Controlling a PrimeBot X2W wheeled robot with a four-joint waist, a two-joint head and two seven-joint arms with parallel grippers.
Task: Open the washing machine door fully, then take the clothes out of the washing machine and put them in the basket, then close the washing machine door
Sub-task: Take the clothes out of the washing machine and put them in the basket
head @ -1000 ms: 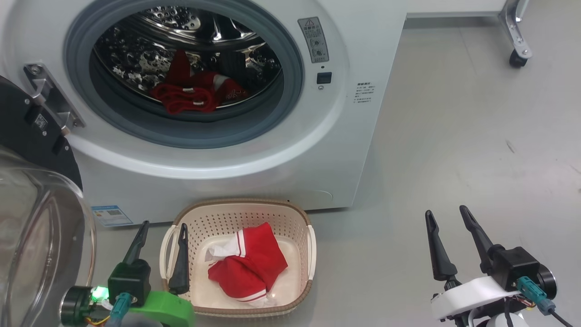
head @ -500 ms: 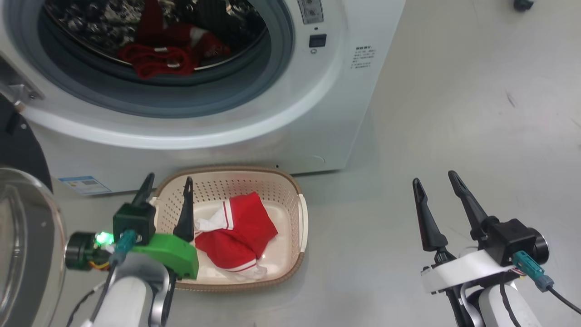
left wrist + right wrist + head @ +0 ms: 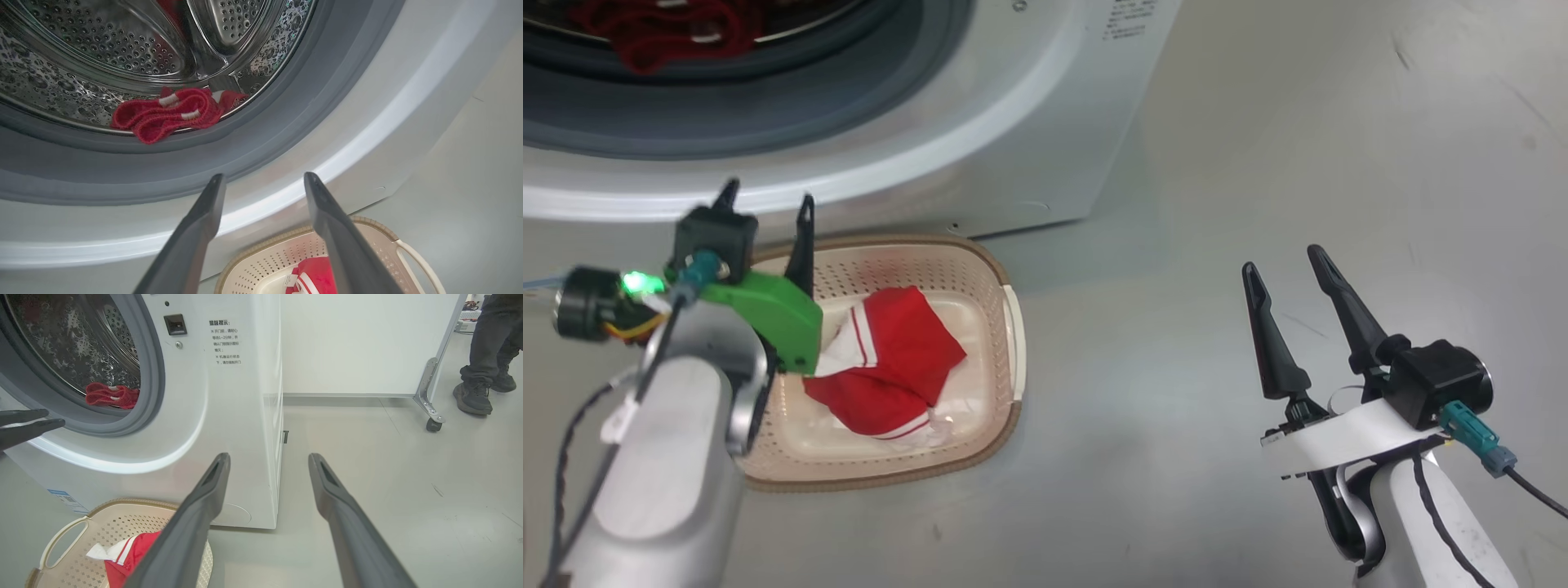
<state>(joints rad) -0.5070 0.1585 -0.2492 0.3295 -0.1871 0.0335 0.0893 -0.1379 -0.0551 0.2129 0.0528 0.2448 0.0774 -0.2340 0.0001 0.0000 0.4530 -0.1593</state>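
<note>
One red, white-striped garment lies crumpled in the basket; more red cloth sits in the drum; left claw and right claw gape empty.

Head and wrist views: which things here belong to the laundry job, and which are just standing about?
Job:
washing machine
red garment in the drum
basket
red garment lying in it
left gripper and right gripper, both open and empty

Not the job:
person's legs and shoes
white partition and its castor
</note>
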